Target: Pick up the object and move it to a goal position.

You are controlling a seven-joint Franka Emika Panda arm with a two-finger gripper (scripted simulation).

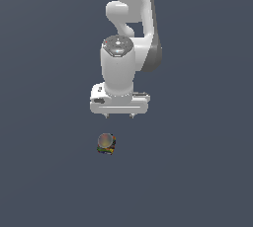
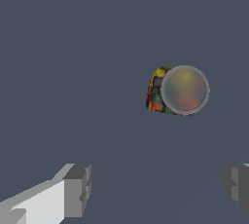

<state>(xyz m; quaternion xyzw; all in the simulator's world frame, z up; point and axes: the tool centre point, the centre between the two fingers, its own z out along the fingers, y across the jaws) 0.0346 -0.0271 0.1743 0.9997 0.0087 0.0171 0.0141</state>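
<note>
Nearest in the exterior view sits the object [image 1: 105, 143], a tiny squat item w/ a round grey-tan top and dark sides flecked green, red, yellow, resting on the plain dark tabletop [image 1: 44, 181]. It's untouched and lies free, far smaller than the gripper. Just beyond it hangs the gripper [image 1: 119, 116], apart from the object, w/ its midpoint a little toward the exterior view's right of it, so not squarely lined up yet as far as I can judge.

Progress: early. Nothing grasped, nothing lifted, no goal marker visible in either view. Left to do, by my reading: centre over the object, descend, close, lift, carry to goal.

Gripper state: fingers spread wide; in the wrist view the two fingertips [image 2: 78, 189] stand well apart at the frame edges w/ bare tabletop between them, and the object [image 2: 178, 90] is ahead of them, not between. It holds nothing and touches nothing. Farther back the white arm [image 1: 131, 33] rises out of frame
</note>
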